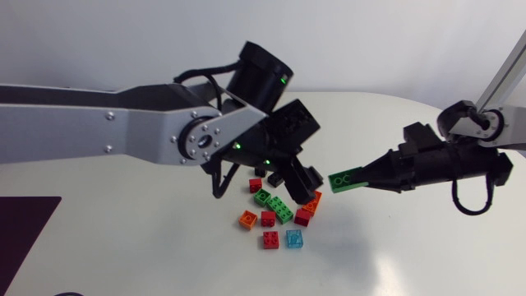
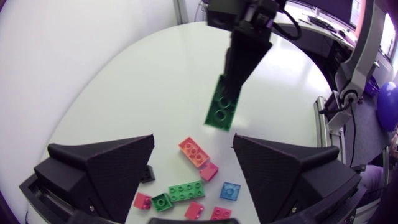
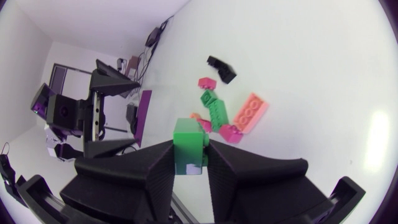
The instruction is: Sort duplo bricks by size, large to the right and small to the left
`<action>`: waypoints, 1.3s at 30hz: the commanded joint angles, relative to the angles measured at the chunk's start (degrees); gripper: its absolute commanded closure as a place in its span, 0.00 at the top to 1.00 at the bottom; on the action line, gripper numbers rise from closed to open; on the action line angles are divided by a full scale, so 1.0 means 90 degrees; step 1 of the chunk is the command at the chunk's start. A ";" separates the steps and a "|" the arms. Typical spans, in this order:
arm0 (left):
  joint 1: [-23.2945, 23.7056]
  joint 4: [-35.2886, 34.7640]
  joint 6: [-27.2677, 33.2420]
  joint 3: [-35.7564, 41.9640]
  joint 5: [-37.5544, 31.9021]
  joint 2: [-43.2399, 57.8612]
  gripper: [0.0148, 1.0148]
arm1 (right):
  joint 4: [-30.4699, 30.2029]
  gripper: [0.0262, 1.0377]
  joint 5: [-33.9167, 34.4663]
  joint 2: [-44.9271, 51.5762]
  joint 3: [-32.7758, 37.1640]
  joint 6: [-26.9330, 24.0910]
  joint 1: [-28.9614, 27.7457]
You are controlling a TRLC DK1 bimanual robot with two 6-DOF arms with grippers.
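White, smooth and matte, the rounded table top [image 1: 123, 255] carries a dark purple flat mat [image 1: 25, 222] at its left edge and, near the middle, a loose cluster of glossy studded plastic bricks.

Nearest the front edge lie a small translucent blue square brick [image 1: 295, 238] and a small red square brick [image 1: 270, 239], side by side but apart. Behind them sit a small orange square brick [image 1: 247, 219] and a long green flat-lying brick [image 1: 280, 210], set slantwise, with a double row of round studs. Just beyond it lies an orange oblong brick [image 1: 312, 201], with a red brick against its near end.

My left gripper [image 1: 301, 178] hangs above the far side of this cluster. Its matte black wedge fingers are spread wide with nothing between them. A small black brick [image 3: 222, 68] is the farthest piece of the cluster.

To the right of the cluster, my right gripper [image 1: 368, 174] slants downward, clear of the surface. Its fingers press from two sides on one end of a green oblong studded brick [image 1: 347, 180], whose free end juts towards my left gripper. No writing can be read on it.
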 commanded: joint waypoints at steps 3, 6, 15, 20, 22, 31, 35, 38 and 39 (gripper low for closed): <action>0.0415 -0.0198 -0.0207 0.0107 0.0016 0.0302 0.97 | -0.0321 0.08 0.0454 -0.0015 0.0026 -0.0651 -0.1172; 0.0474 -0.0383 -0.0217 0.0361 -0.0091 0.0839 0.97 | 0.0020 0.10 0.1118 -0.0064 0.0017 -0.0739 -0.1895; 0.0425 -0.0989 -0.0080 0.1005 -0.0951 0.1952 0.97 | 0.1612 0.13 0.2934 -0.0220 -0.0823 -0.1071 -0.2373; 0.0640 -0.1194 0.0154 0.0966 -0.1175 0.2108 0.96 | 0.1886 0.30 0.3315 -0.0103 -0.1048 -0.1267 -0.2363; 0.0669 -0.1223 0.0262 0.0908 -0.1273 0.2138 0.94 | 0.1895 0.50 0.3344 -0.0103 -0.1077 -0.1335 -0.2363; 0.0396 -0.1379 0.0320 0.0859 -0.1273 0.2460 0.88 | 0.1817 0.95 0.3432 -0.0504 -0.1048 -0.1384 -0.2383; 0.0386 -0.1438 0.0320 0.1034 -0.1273 0.2597 0.77 | 0.1720 0.95 0.3432 -0.0806 -0.1097 -0.1413 -0.2354; 0.0328 -0.1467 0.0330 0.1093 -0.1273 0.2665 0.60 | 0.1632 0.95 0.3432 -0.0972 -0.1077 -0.1413 -0.2334; 0.0279 -0.1477 0.0340 0.1122 -0.1273 0.2694 0.55 | 0.1573 0.95 0.3413 -0.1041 -0.1058 -0.1413 -0.2314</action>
